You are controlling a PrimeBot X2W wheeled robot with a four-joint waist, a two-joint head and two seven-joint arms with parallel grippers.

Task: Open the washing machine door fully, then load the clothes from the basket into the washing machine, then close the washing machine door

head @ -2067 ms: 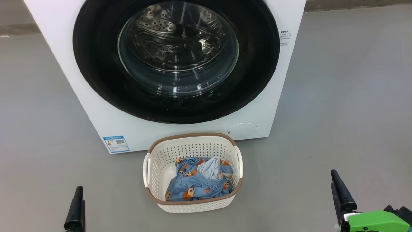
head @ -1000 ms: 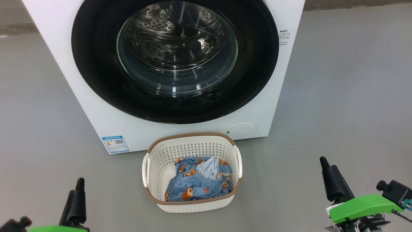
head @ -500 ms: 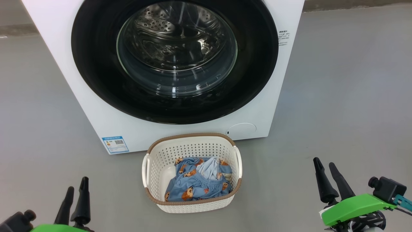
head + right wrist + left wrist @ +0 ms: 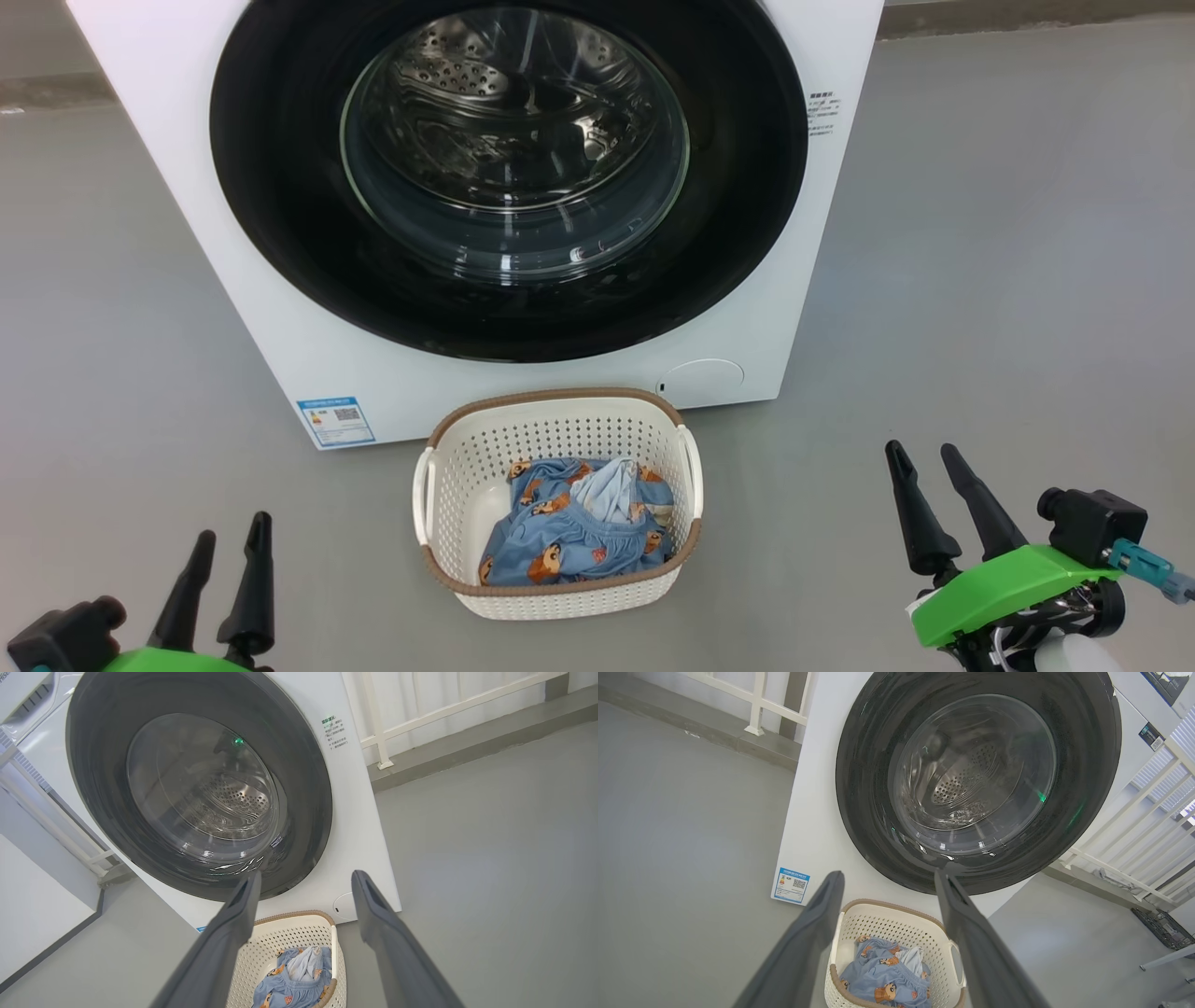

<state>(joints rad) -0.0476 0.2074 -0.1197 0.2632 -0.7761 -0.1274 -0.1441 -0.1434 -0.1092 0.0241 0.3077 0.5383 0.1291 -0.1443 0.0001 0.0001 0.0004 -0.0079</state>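
The white washing machine (image 4: 280, 336) stands ahead on the grey floor, its round glossy black door (image 4: 280, 215) shut flat against the front, steel drum visible through the glass. The cream basket (image 4: 448, 485) with a brown rim sits on the floor just before it, holding the blue bear-print clothes (image 4: 560, 537). My left gripper (image 4: 231, 527) is open at the lower left, well left of the basket. My right gripper (image 4: 924, 450) is open at the lower right, well right of it. Both wrist views look up at the door (image 4: 868, 788) (image 4: 98, 765) past empty fingers.
Open grey floor lies on both sides of the machine. A white railing (image 4: 1120, 830) stands to the machine's right side and another railing (image 4: 444, 709) runs along a raised kerb behind. A blue label (image 4: 336, 422) is at the machine's lower left corner.
Both grippers have risen further into the head view and turned so that both fingers of each show spread apart. The door, basket and clothes have not moved.
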